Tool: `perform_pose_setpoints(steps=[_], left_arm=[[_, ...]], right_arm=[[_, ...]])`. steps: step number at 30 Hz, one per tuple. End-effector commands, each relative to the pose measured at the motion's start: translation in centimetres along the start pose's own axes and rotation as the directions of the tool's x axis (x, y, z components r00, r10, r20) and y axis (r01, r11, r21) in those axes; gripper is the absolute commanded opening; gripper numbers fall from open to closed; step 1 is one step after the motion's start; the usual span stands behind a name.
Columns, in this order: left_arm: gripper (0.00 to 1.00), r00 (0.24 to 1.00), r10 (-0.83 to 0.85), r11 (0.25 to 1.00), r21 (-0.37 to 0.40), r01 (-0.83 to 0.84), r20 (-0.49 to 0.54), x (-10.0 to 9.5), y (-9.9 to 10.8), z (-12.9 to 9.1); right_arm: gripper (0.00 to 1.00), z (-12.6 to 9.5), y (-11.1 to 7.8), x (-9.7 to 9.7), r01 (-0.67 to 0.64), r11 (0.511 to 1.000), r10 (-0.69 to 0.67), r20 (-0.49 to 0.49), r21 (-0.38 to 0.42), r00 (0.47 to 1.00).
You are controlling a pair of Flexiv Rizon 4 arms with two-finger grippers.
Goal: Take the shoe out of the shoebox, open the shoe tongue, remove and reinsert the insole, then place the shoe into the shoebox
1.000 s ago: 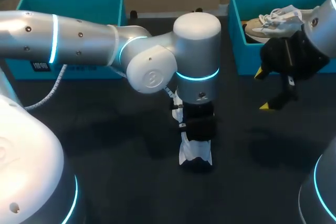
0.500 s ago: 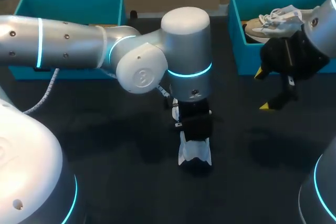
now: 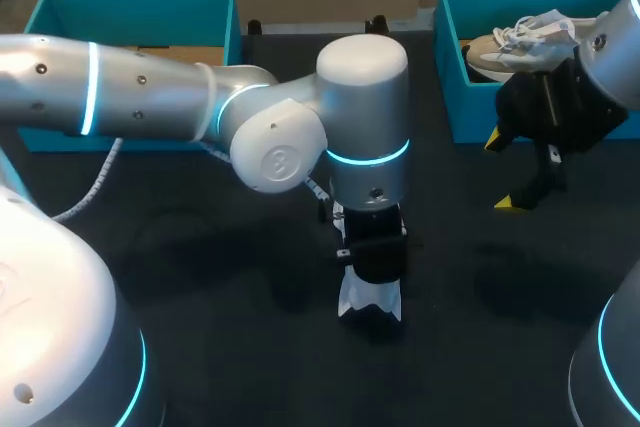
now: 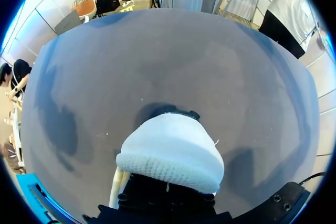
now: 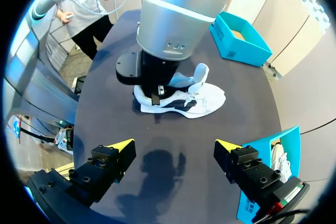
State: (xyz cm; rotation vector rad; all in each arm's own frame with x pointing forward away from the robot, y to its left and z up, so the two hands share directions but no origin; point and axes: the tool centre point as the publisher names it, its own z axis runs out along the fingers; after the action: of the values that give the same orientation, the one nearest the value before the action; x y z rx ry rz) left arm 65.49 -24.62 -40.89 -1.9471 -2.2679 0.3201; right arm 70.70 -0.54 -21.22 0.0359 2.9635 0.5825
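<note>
The white shoe lies mid-table under the left gripper, which is set down on it from above; whether it clamps the shoe cannot be told. Farther right, the right gripper hangs spread apart and empty, just before the teal shoebox holding a second shoe.

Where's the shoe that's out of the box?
In the head view the shoe lies mid-table under the left arm, apart from the shoebox at right.
</note>
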Motion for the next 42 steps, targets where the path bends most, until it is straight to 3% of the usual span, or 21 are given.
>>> perform_pose_setpoints(steps=[1, 8, 27, 42], left_arm=[[0.00, 1.000, -0.012, 1.000, -0.019, 0.012, -0.007, 0.1, 1.0, 1.7], [0.00, 1.000, -0.027, 0.996, -0.085, 0.028, 0.006, 0.5, 2.1, 2.1], [0.00, 0.999, -0.035, 0.988, -0.147, 0.040, 0.035, 0.2, 5.6, 1.2], [0.00, 0.997, -0.006, 0.992, -0.121, 0.016, 0.078, 0.2, 4.5, -2.5]], right_arm=[[1.00, 0.1, 0.0, 0.0, 0.000, 1.000, 0.000, 0.001, 0.001, 1.000], [1.00, 0.1, 0.0, 0.0, 0.000, 1.000, 0.000, 0.001, 0.001, 1.000], [1.00, 0.1, 0.0, 0.0, 0.000, 1.000, 0.000, 0.001, 0.001, 1.000], [1.00, 0.1, 0.0, 0.0, 0.000, 1.000, 0.000, 0.001, 0.001, 1.000]])
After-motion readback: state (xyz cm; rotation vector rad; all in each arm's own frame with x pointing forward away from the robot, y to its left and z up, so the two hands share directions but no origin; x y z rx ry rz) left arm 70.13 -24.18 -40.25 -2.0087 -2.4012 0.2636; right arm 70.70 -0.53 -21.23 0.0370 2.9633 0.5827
